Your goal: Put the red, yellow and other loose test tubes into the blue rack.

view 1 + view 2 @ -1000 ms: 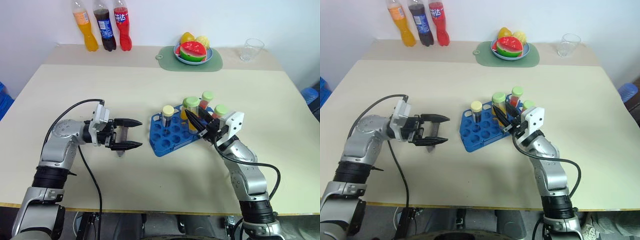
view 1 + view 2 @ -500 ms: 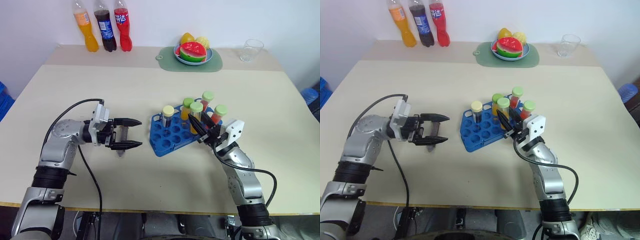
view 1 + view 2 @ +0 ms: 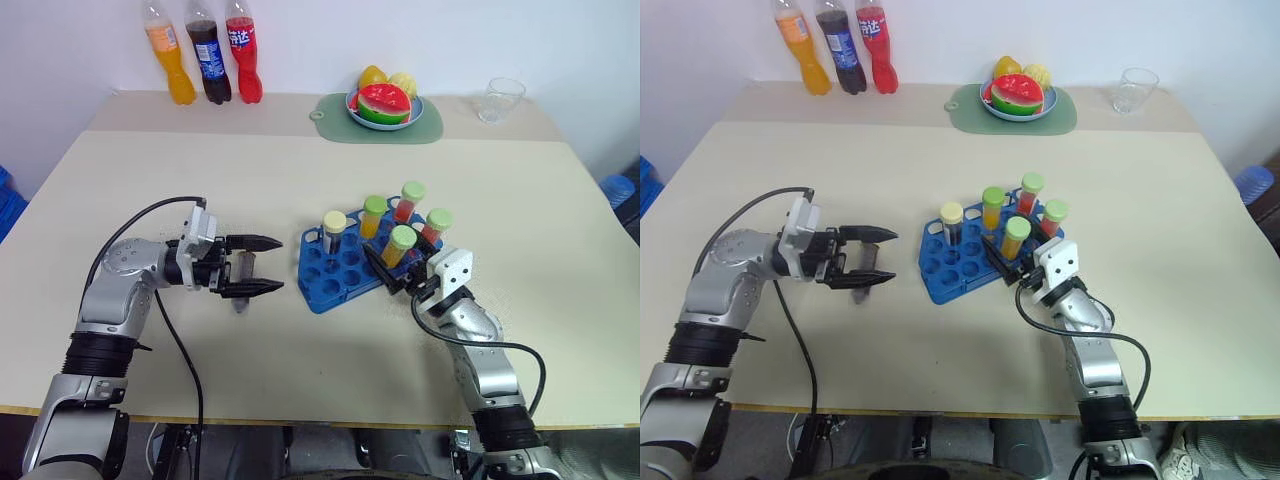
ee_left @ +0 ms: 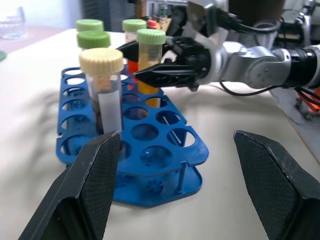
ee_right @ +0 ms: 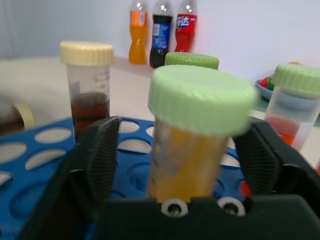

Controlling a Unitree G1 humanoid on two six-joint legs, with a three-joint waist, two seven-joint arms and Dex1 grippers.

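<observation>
The right gripper (image 3: 392,272) has lowered a green-capped yellow-orange tube (image 3: 398,246) into the bright blue plastic rack (image 3: 338,270); now open, retreat straight back.

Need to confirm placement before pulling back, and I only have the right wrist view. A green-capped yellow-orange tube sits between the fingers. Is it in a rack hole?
Observer: Yes. From the head views, the yellow-orange tube stands in a hole on the right side of the blue rack. The right gripper is open around it.
Operator: Where's the left arm?
Observer: The left gripper is open, held above the table to the left of the rack and not touching it.
Operator: How many tubes are in the rack?
Observer: Five are standing: one cream-capped tube and four with green caps.
</observation>
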